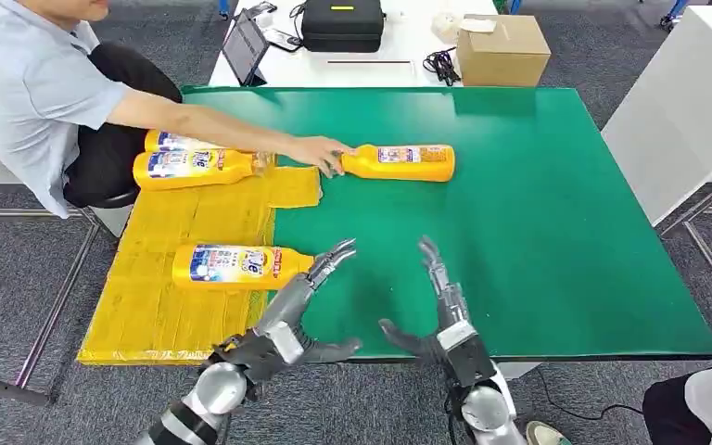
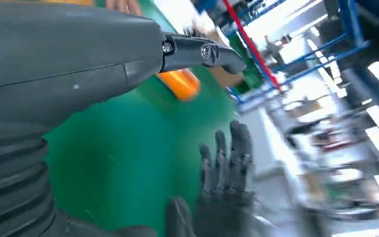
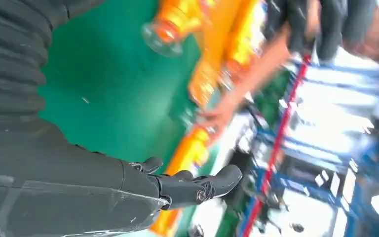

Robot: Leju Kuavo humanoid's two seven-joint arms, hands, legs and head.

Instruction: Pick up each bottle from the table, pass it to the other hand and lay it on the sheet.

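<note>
Now both hands hang over the near edge of the table, and neither one holds anything. Left hand (image 1: pixel 283 320), silver and dark, has its fingers stretched flat and spread, tips just beside the clear cap of the nearest bottle (image 1: pixel 241 266); whether they touch it, hard to tell. Right hand (image 1: pixel 440 311) stands at 3 o'clock from the left one, palm turned inward, fingers straight and apart, thumb stuck out, hovering above the green mat (image 1: pixel 538 222).

That nearest bottle lies on its side on the yellow sheet (image 1: pixel 185 315), a glossy orange-yellow plastic body with a blue-and-white label, cap pointing to 3 o'clock. The sheet looks creased and panelled, lying flat on the table's left side. Toward 12 o'clock on it, two more bottles (image 1: pixel 195 165) lie side by side, same shape, same label.

Out at 12 o'clock from the robot's hands, a fourth bottle (image 1: pixel 399 161) lies on the smooth green mat, off the sheet. A person's hand (image 1: pixel 320 153) touches its neck end, the arm reaching in from 10 o'clock in a pale blue shirt.
</note>
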